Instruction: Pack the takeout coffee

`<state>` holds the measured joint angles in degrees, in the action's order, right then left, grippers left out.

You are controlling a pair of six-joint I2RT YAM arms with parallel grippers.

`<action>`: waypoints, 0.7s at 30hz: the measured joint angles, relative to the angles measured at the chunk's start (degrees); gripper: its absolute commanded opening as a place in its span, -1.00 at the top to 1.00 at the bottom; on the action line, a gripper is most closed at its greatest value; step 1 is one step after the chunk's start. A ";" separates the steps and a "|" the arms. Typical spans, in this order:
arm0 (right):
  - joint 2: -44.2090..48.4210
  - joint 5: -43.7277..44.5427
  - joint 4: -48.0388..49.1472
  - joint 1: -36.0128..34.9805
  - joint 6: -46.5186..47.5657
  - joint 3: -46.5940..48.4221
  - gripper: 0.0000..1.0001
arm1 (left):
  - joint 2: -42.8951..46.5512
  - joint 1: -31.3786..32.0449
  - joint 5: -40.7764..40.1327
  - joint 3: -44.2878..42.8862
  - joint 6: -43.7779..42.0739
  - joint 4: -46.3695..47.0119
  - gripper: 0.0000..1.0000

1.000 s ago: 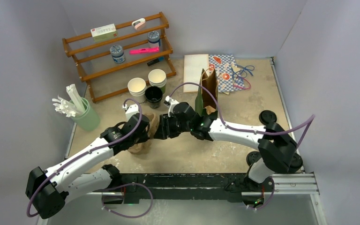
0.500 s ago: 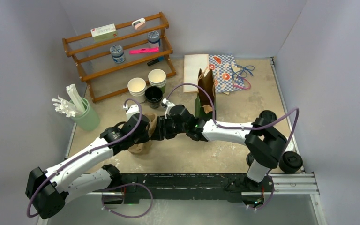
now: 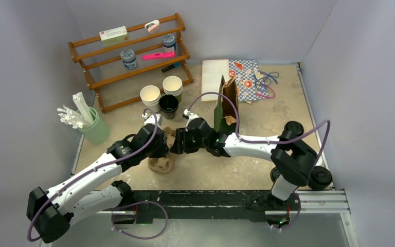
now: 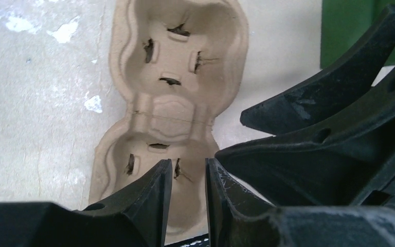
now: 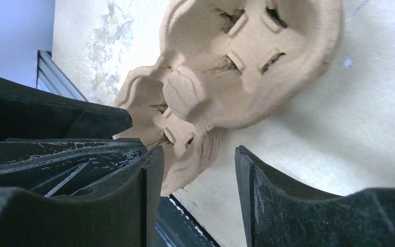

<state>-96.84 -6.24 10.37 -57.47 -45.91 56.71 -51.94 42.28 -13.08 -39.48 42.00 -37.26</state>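
No olive-green cup with a black sip lid shows for certain. Three round black lids [image 3: 293, 128] lie at the right edge, and I cannot tell whether a cup sits under any. A brown pulp two-cup carrier [image 3: 162, 164] lies on the table in front of both grippers and shows in the left wrist view [image 4: 177, 67] and right wrist view [image 5: 247, 62]. My left gripper [image 3: 165, 149] [image 4: 187, 170] hovers over its near pocket, jaws a narrow gap apart, empty. My right gripper [image 3: 178, 143] [image 5: 198, 159] is open beside the carrier's edge. A brown-and-green paper bag [image 3: 228, 103] stands upright behind.
Two lidless white-inside cups [image 3: 150, 95] and a black cup [image 3: 168, 104] stand behind the grippers. A wooden rack [image 3: 128, 56] is at the back left and a green holder of white utensils [image 3: 93, 128] at the left. Papers and napkins [image 3: 247, 77] lie at the back.
The left gripper shifted slightly right and the right gripper lowered. The carrier, earlier mostly hidden under the left gripper, now lies more exposed on the table nearer the front edge.
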 measured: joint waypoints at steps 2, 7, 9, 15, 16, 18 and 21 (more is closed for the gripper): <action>2.16 2.51 -0.92 0.00 -0.48 -1.05 -0.08 | -0.04 0.00 1.42 0.00 -2.23 1.20 0.36; 7.39 8.72 -3.08 0.00 -1.46 -2.82 0.00 | -1.22 0.04 4.07 0.00 -6.21 3.91 0.24; 8.57 11.23 -4.17 0.00 -1.75 -2.82 0.04 | -2.43 0.28 4.15 0.00 -8.00 5.05 0.24; 9.03 16.46 -7.65 0.07 -2.99 -2.82 0.22 | -5.01 0.68 3.96 0.00 -13.49 9.88 0.27; 8.94 17.11 -8.26 0.09 -3.15 -2.82 0.24 | -5.68 0.79 3.96 0.00 -14.88 11.26 0.28; 8.74 17.81 -9.25 0.15 -3.26 -2.82 0.27 | -7.34 0.87 3.96 -0.07 -16.96 13.40 0.30; 8.33 18.73 -10.58 0.17 -3.23 -2.71 0.28 | -10.93 0.90 3.96 -0.61 -19.37 15.93 0.31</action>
<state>-88.51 12.49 -0.21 -57.30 -49.15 54.00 -62.87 43.18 -9.13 -40.10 22.63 -21.32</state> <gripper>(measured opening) 0.367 0.352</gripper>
